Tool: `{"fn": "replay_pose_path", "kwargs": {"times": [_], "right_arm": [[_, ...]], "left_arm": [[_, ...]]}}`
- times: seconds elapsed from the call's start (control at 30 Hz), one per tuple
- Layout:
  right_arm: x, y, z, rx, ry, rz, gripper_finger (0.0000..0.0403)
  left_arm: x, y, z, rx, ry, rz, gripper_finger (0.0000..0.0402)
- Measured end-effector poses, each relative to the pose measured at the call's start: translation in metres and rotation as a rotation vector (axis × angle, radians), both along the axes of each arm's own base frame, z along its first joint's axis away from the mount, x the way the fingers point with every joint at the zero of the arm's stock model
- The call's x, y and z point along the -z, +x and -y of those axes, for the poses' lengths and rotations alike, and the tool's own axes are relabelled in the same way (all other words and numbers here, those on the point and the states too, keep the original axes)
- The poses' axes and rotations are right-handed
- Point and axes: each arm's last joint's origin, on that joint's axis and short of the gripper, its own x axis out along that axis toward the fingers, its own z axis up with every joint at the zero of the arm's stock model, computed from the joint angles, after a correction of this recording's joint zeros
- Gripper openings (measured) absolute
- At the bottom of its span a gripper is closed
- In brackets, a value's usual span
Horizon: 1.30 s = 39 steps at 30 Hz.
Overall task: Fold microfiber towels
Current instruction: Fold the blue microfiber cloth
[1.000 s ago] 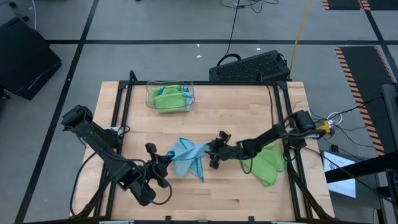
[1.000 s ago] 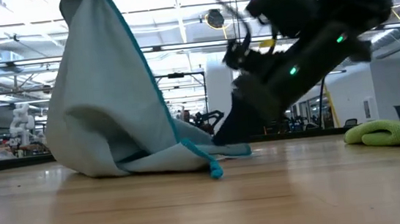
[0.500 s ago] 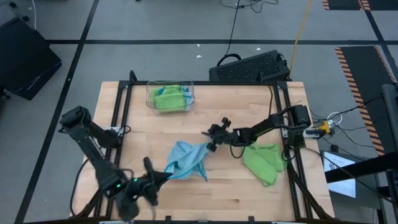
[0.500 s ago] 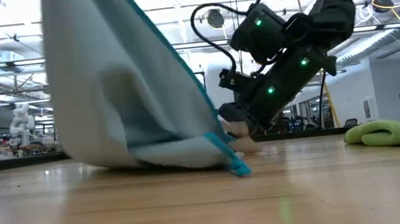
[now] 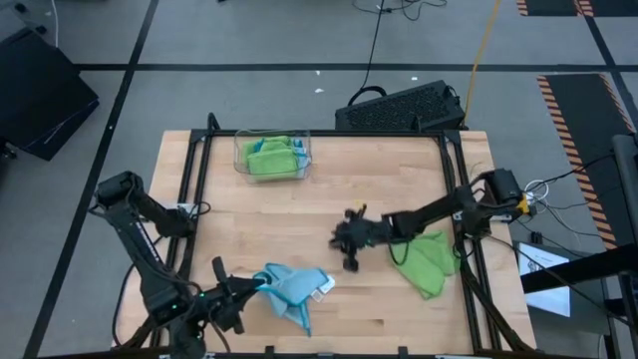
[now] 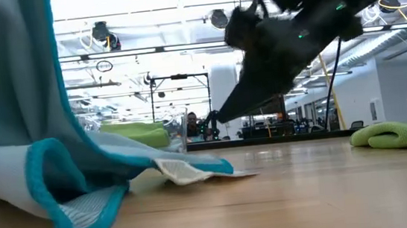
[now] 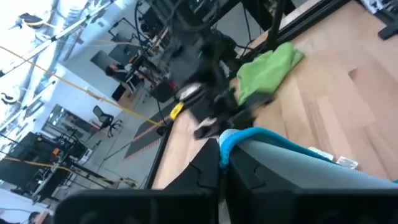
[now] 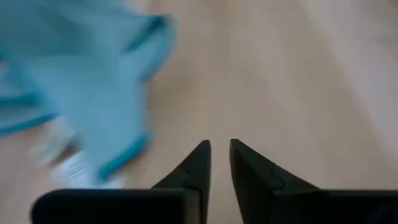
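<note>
Left hand is seen raised near the front edge of the worktop, its fingers pinched on one hem of the light blue towel; the teal edge is gripped between the dark fingers in the left wrist view. The towel hangs from that hand, its lower end on the wood, with a small white tag lying at its side. Right hand is held mid-worktop, well apart from the blue towel, fingers nearly pressed together and nothing between them. A lime green towel is heaped by the right edge. A clear tray holding green and blue cloths is noted at the rear. A black case lies beyond the worktop.
</note>
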Motion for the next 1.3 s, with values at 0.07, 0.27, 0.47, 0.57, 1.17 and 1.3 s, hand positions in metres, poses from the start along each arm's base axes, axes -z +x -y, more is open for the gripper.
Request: {"fn": "replay_pose_path", "kwargs": {"times": [0.07, 0.27, 0.47, 0.57, 1.17, 1.3], "right_arm": [[0.002, -0.003, -0.021, -0.073, -0.028, 0.011, 0.0082], [0.006, -0.018, -0.079, -0.227, -0.226, 0.113, 0.0158], [0.019, -0.025, -0.097, -0.213, -0.426, 0.135, 0.0174], [0.026, -0.023, -0.098, -0.243, -0.47, 0.135, 0.0165], [0.047, 0.004, -0.097, -0.376, -0.578, 0.105, 0.0148], [0.049, 0.006, -0.088, -0.345, -0.554, 0.056, 0.0152]], "left_arm": [[0.001, 0.002, -0.003, -0.01, -0.006, -0.008, 0.0005], [0.002, 0.01, -0.01, -0.047, -0.018, -0.006, 0.0013], [0.002, 0.018, -0.016, -0.082, -0.025, -0.003, 0.0005], [0.002, 0.021, -0.019, -0.096, -0.034, 0.0, 0.0013], [0.004, 0.035, -0.031, -0.111, -0.074, -0.058, 0.0005], [0.005, 0.034, -0.032, -0.113, -0.078, -0.062, 0.0013]]}}
